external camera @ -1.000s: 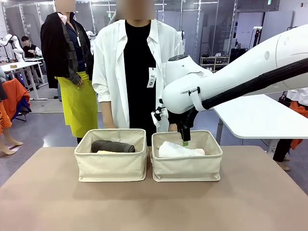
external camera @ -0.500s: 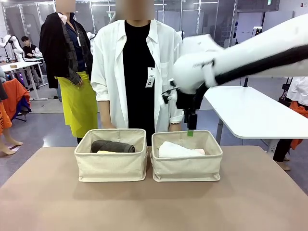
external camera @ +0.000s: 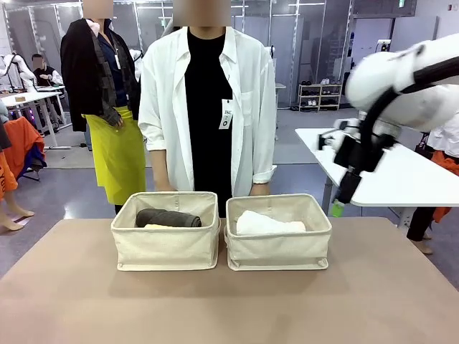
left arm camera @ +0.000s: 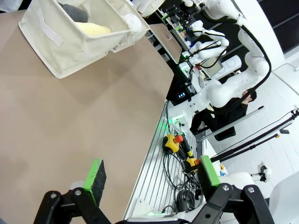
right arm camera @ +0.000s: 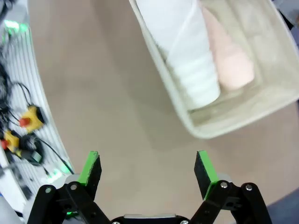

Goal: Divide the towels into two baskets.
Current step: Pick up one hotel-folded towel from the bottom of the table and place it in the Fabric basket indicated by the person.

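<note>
- Two baskets sit side by side near the far middle of the table (external camera: pixel 72 301), almost touching. The left basket (external camera: pixel 166 240) and right basket (external camera: pixel 279 242) stand upright, open tops up, which suits dropping rolls in from above.
- Left basket: the dark grey towel (external camera: pixel 168 218) lies lengthwise on top, with the pale yellow towel (external camera: pixel 154 226) peeking out beside and under it. In the left wrist view the yellow roll (left arm camera: pixel 93 29) and a dark edge show over the rim of that basket (left arm camera: pixel 70 42).
- Right basket: the white towel (external camera: pixel 267 223) lies across it. The right wrist view, looking down, shows the white roll (right arm camera: pixel 187 56) next to the pale pink towel (right arm camera: pixel 229 60), lying parallel inside the basket (right arm camera: pixel 243 112) and pressed against each other.
- The split reads as two and two; no roll lies loose on the bare tabletop. Judged from this, the sorting looks complete.
- Right gripper (external camera: pixel 338 204): up off the table at the right, just outside the right basket's right wall. In its own view (right arm camera: pixel 147 168) the pads are spread wide with nothing between them. The likely reason is that it has nothing left to carry.
- Left gripper (left arm camera: pixel 152 175): pads wide apart, empty, over the near left table edge and well apart from the baskets; it looks parked out of the way.
- A person in a white shirt (external camera: pixel 208 107) stands just beyond the baskets, with hands low behind them.
</note>
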